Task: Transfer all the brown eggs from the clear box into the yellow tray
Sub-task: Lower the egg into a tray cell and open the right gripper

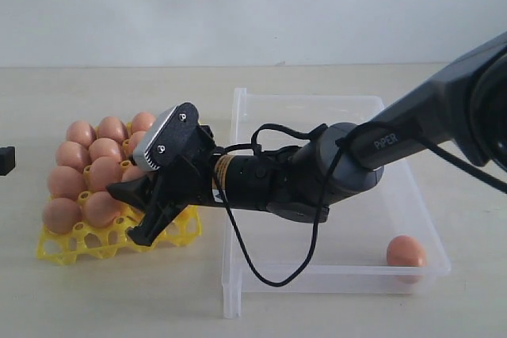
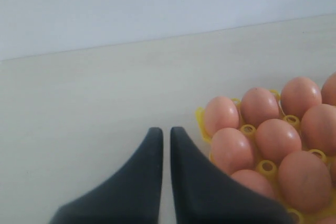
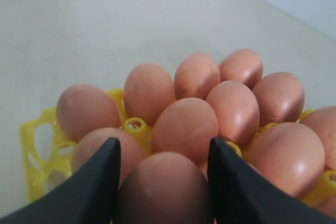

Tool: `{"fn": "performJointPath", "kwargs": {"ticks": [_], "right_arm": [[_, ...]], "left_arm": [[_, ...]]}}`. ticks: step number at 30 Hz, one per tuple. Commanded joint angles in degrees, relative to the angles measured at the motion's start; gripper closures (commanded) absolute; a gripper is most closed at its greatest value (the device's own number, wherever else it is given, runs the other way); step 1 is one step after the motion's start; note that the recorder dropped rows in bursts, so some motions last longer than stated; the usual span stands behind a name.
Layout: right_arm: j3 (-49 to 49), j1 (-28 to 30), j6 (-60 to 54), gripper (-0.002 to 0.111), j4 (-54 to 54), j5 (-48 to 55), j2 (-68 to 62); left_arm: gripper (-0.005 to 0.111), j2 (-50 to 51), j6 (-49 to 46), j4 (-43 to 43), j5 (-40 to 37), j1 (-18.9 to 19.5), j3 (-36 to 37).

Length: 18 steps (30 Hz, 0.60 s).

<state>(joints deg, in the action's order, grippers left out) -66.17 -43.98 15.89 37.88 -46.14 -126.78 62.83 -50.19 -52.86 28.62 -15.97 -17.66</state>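
My right gripper [image 1: 127, 213] reaches across the middle and hangs over the near right part of the yellow tray [image 1: 63, 247]. It is shut on a brown egg [image 3: 165, 187], which fills the gap between both black fingers [image 3: 94, 182]. Several brown eggs [image 1: 91, 172] sit in the tray's cups. One more brown egg [image 1: 405, 252] lies in the near right corner of the clear box [image 1: 333, 275]. The left gripper [image 2: 166, 129] is shut and holds nothing; it hangs above the table beside the tray [image 2: 202, 121], away from the eggs [image 2: 275, 137].
The right arm [image 1: 356, 156] and its looping black cable [image 1: 269, 275] stretch over the box's left half. A dark bit of the left gripper [image 1: 5, 160] shows at the far left edge. Pale tabletop [image 1: 119, 298] surrounds tray and box.
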Motion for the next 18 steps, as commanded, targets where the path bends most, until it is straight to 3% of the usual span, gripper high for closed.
{"fn": "performJointPath", "kwargs": {"ticks": [1, 18], "right_arm": [[-0.25, 0.29, -0.39, 0.108, -0.31, 1.68, 0.13], [-0.70, 0.08, -0.39, 0.108, 1.58, 3.15, 0.13]], "left_arm": [[0.103, -0.45, 0.42, -0.06, 0.05, 0.11, 0.25], [0.103, -0.45, 0.42, -0.06, 0.19, 0.11, 0.25]]}}
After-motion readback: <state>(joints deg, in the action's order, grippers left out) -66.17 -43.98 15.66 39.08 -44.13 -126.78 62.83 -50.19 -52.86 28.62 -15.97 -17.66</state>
